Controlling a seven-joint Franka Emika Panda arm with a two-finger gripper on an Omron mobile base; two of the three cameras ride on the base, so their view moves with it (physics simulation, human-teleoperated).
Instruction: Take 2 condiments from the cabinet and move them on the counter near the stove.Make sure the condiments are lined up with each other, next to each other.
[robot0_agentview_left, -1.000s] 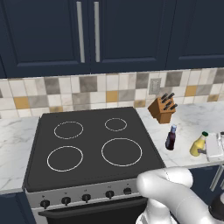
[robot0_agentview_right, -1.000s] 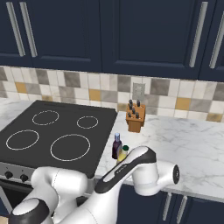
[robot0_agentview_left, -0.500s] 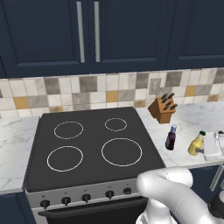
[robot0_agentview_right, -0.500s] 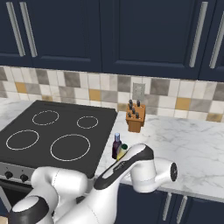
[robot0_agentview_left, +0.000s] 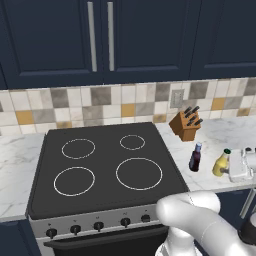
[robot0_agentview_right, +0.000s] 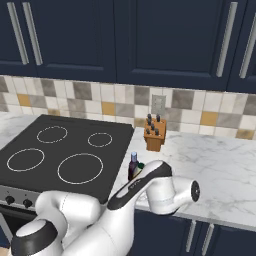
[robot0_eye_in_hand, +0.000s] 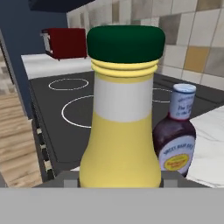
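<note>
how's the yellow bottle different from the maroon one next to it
The yellow bottle has a dark green cap; the maroon bottle has a blue-grey cap. The yellow bottle looks slightly shorter and squatter in the left base view, the maroon bottle taller and slimmer. The yellow bottle sits at the gripper, while the maroon bottle stands free nearer the stove. The maroon one is upright on the marble counter, the yellow one held in the gripper beside it.
</note>
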